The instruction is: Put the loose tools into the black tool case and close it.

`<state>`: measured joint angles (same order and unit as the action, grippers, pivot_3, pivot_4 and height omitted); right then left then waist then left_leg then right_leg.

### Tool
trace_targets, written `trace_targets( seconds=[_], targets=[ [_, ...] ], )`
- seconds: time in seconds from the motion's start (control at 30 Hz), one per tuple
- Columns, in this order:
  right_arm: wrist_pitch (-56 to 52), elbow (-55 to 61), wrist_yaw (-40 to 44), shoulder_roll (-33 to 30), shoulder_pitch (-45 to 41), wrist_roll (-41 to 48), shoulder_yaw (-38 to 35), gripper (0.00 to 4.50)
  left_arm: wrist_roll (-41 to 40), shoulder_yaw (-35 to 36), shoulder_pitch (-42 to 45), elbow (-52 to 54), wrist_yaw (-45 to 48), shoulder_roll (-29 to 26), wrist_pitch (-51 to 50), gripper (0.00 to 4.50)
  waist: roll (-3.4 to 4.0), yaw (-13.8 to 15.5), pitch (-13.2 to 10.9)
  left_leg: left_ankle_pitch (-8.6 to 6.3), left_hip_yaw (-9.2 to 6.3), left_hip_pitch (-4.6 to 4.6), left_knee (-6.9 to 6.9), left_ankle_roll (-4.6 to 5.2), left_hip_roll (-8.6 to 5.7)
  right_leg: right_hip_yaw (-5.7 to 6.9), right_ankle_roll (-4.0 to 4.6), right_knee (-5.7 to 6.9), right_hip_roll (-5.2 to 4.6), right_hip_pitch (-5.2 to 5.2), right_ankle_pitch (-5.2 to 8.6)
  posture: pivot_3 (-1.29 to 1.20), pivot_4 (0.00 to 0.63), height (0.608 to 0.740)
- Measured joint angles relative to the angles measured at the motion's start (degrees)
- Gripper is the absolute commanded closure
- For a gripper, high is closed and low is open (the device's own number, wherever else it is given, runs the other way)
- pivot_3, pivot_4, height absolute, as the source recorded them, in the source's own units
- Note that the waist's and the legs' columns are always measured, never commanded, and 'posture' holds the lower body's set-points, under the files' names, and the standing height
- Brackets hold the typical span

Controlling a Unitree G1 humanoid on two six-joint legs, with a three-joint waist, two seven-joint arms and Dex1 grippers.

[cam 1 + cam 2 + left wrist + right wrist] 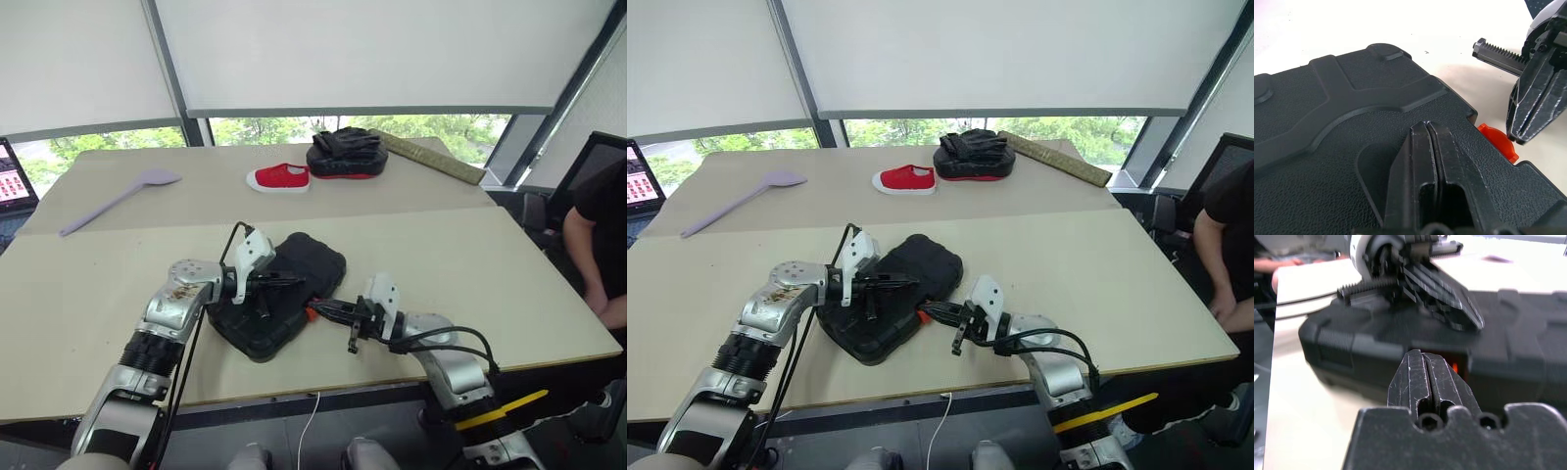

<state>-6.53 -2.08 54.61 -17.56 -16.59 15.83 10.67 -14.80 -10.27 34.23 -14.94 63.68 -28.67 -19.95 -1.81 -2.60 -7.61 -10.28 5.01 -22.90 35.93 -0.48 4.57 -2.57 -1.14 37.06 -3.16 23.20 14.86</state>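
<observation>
The black tool case lies closed on the near table, its lid down and its orange latch on the side facing my right arm. My left gripper is shut and rests on top of the lid. My right gripper is shut with nothing in it, level with the case's side, its tip just in front of the orange latch. In the left wrist view the right gripper's fingertips sit right beside the latch. The loose tools are out of view.
On the far table lie a long lilac spoon, a red shoe, a black padded mitt and a long brown bar. A person sits at the table's right edge. A screen is at the far left.
</observation>
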Motion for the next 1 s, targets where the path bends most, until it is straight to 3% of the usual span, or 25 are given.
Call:
trace_targets(
  seconds=[0.23,0.47,1.0],
  targets=[
    [-7.98,4.09,-1.20,-6.01,3.30,0.35,-0.62,4.50,0.00,0.00,-0.13,0.07,0.08,-0.10,0.00,4.42,-0.01,-0.03,0.00,0.00,-0.01,0.03,-0.04,0.00,0.00,0.01,0.04,-0.03,-0.01,0.00,0.03,0.00,0.150,0.740],
    [-8.85,-0.26,-4.89,-1.09,-0.93,-2.45,2.22,4.50,0.00,0.13,-0.54,0.71,-0.22,-0.10,0.00,4.42,0.00,-0.03,0.01,0.00,-0.03,0.01,-0.05,0.00,-0.01,0.00,0.04,-0.03,-0.01,0.03,0.04,0.00,0.150,0.740],
    [-5.86,-7.30,-2.78,1.65,-5.01,-4.76,4.42,4.50,-1.13,2.67,-4.45,4.84,-1.61,-1.08,0.07,4.42,0.01,-1.06,0.00,-0.05,-0.03,-0.04,-0.19,-0.02,0.01,-0.03,0.07,-0.04,0.03,0.14,0.10,0.00,0.150,0.740]
  ],
)
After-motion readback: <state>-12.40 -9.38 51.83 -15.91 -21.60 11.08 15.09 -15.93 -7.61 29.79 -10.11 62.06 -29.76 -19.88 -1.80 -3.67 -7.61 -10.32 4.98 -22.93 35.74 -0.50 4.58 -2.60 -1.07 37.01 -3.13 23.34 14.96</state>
